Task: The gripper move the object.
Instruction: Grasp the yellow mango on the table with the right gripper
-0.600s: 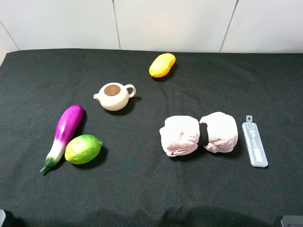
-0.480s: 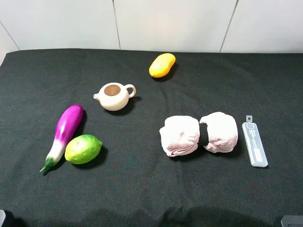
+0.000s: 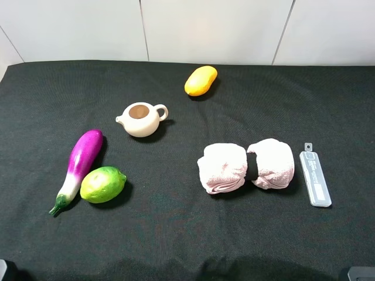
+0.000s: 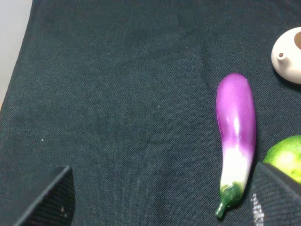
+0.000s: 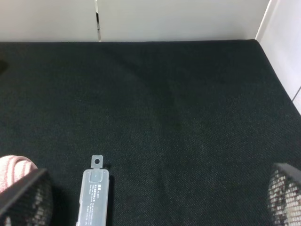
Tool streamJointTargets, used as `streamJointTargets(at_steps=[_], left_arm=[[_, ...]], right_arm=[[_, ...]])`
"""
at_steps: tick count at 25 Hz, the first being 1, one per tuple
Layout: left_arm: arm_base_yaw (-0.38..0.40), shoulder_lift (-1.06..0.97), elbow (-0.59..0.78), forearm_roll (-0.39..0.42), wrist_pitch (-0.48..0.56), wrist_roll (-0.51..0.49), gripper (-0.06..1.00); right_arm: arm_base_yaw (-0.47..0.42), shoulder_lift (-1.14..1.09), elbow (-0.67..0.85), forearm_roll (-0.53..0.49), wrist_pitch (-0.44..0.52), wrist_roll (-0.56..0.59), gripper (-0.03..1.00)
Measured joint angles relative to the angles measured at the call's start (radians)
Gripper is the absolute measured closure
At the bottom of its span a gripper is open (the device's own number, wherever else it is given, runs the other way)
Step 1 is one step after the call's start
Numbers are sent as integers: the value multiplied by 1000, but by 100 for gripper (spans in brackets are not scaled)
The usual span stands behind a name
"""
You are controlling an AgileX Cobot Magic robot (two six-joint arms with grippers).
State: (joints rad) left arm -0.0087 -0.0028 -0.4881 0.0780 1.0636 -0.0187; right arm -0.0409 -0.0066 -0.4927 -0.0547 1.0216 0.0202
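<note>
The object, a smooth yellow-orange mango (image 3: 200, 80), lies on the black cloth at the far middle of the table, beyond the teapot. It does not show in either wrist view. My left gripper (image 4: 162, 207) is open, its two black fingertips (image 4: 51, 197) wide apart over bare cloth near the eggplant, holding nothing. My right gripper (image 5: 155, 202) is open too, its fingertips (image 5: 26, 200) wide apart above the grey case, holding nothing. Both grippers stay at the near edge, far from the mango.
A cream teapot (image 3: 141, 119) stands left of centre. A purple eggplant (image 3: 82, 159) and a green lime (image 3: 103, 184) lie at the near left. Two rolled pink towels (image 3: 222, 168) and a flat grey case (image 3: 314, 178) lie at the right. White wall panels stand behind the table.
</note>
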Motion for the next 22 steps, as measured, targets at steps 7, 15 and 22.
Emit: streamJointTargets(at_steps=[7, 15, 22], left_arm=[[0, 0, 0, 0, 0, 0, 15], [0, 0, 0, 0, 0, 0, 15], [0, 0, 0, 0, 0, 0, 15]], right_arm=[[0, 0, 0, -1, 0, 2, 27], [0, 16, -2, -2, -1, 37, 27], [0, 198, -72, 13, -63, 49, 27]])
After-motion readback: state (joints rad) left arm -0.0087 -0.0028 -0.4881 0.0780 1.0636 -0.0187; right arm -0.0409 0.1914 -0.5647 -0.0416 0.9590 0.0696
